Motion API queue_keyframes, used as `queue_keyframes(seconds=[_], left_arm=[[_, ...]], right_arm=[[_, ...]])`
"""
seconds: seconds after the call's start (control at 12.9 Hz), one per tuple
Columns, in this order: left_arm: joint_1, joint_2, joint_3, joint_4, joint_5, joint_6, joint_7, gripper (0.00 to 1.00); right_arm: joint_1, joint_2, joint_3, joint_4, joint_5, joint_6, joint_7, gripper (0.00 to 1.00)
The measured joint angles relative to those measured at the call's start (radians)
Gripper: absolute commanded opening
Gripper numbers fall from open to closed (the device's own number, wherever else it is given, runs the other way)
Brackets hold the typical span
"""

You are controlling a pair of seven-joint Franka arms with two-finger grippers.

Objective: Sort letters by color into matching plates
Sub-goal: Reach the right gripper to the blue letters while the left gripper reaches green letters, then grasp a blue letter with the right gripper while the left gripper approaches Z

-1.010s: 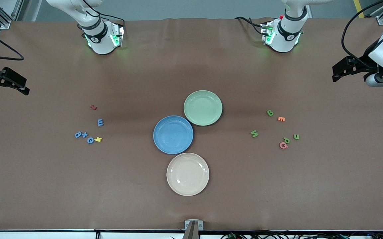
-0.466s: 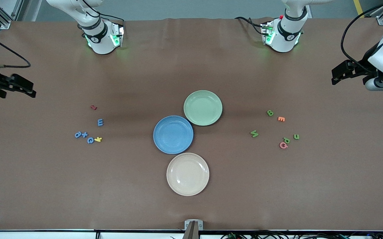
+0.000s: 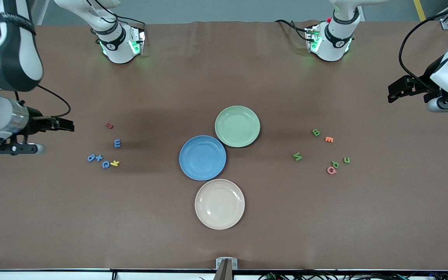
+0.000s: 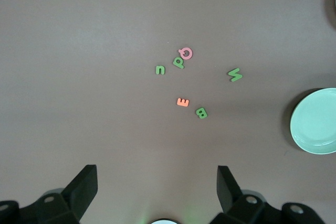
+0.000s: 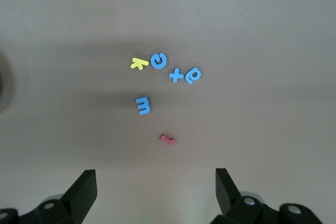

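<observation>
letters lying unsorted, both grippers hanging open and empty

the right arm is being cut off by the frame edge in the front view, but its white upper links, wrist and the dark right gripper (image 3: 66, 125) are showing, over bare table at the right arm's end, near the blue letters. the left gripper (image 3: 396, 88) is hanging over bare table at the left arm's end, its arm also partly out of frame. in each wrist view the two black fingers are standing wide apart with nothing between them, their tips running off the frame's edge.

the blue letters (image 3: 117, 143) are lying flat in a loose cluster toward the right arm's end: an e, then a q-like piece, an x and a c in a row nearer the camera. they are small, flat foam shapes with soft edges. a yellow letter (image 3: 115, 163) is touching the c, and a red piece (image 3: 109, 125), too small to read, is sitting apart.

the green letters (image 3: 316, 132) are scattered toward the left arm's end: a b, a v-like piece, a u and one more touching a pink letter (image 3: 331, 170). an orange e (image 3: 329, 139) is lying just beside the b.

the blue plate (image 3: 202, 157) and green plate (image 3: 237, 126), round, shallow and matte, are sitting mid-table, rims touching, both holding nothing. a beige plate (image 3: 219, 203) is lying nearer the camera, beside the blue one. the table (image 3: 224, 241) is covered in dull brown sheet.
</observation>
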Motion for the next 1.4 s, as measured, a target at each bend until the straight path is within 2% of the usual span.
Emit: queue_keyframes(seconds=[0.31, 0.7, 0.93, 1.24, 1.4], left_arm=[[-0.006, 0.032, -0.003, -0.002, 0.0, -0.006, -0.002, 1.0], [-0.012, 0.09, -0.064, -0.011, -0.001, -0.001, -0.011, 1.0], [-0.013, 0.122, -0.104, -0.035, -0.001, 0.036, -0.016, 1.0], [-0.013, 0.128, -0.158, -0.124, -0.002, 0.143, -0.085, 0.99], [-0.012, 0.129, -0.185, -0.179, -0.002, 0.22, -0.088, 0.99]], right_arm=[[-0.011, 0.009, -0.006, -0.188, -0.005, 0.258, -0.102, 1.0], [-0.076, 0.11, -0.009, -0.283, -0.042, 0.542, -0.364, 1.0], [-0.091, 0.186, -0.01, -0.289, -0.044, 0.648, -0.534, 1.0], [-0.092, 0.268, -0.009, -0.288, -0.044, 0.711, -0.616, 1.0], [-0.092, 0.291, -0.009, -0.288, -0.044, 0.716, -0.664, 0.94]])
